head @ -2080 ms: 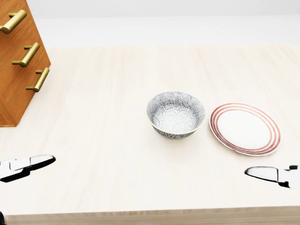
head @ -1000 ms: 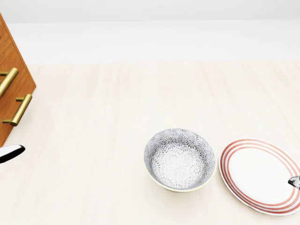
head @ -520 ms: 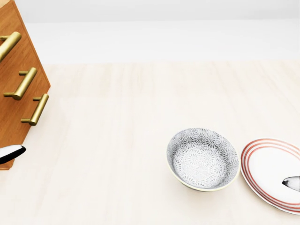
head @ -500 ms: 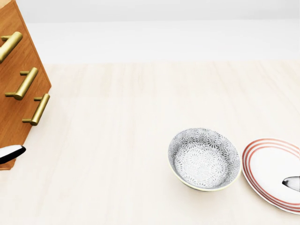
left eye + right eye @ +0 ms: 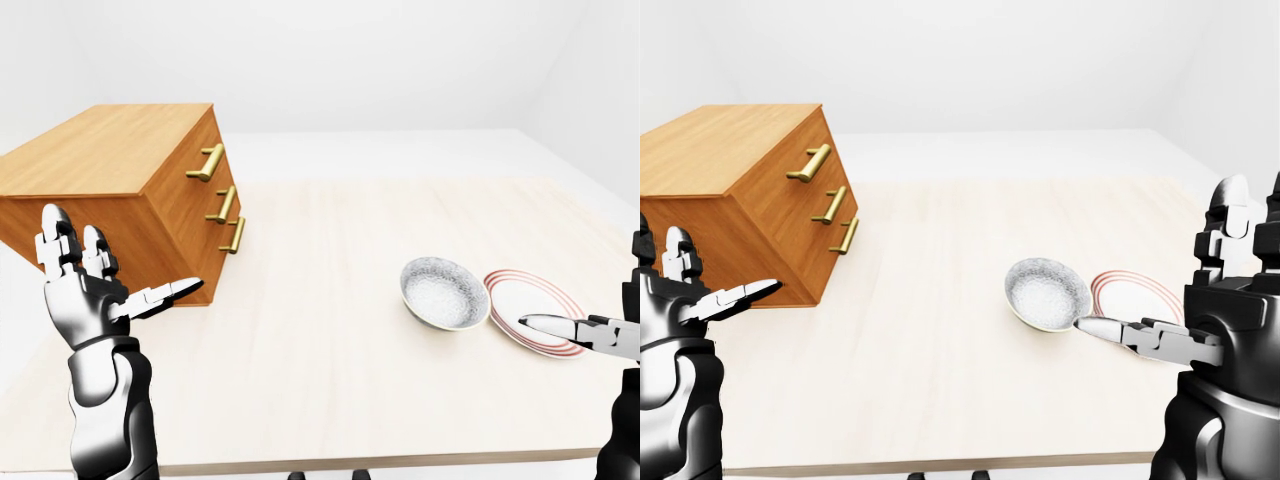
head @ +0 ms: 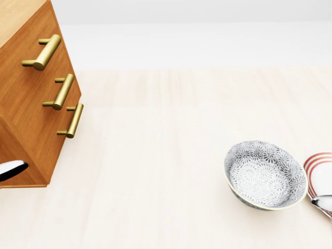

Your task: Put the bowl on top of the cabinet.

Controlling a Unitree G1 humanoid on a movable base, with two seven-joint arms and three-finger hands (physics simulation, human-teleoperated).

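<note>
Right hand open, empty, near bowl; left hand open too, beside cabinet. Bowl upright on table, just beside plate. Probably rigid, light, slick ceramic; best gripped at rim.

Head cameras, downward over table

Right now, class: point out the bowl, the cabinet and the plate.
bowl [image 6: 265, 175], head view, patterned inside.
cabinet [image 5: 100, 150], left-eye view, top panel.
plate [image 5: 545, 297], left-eye view, bare white centre.
</note>
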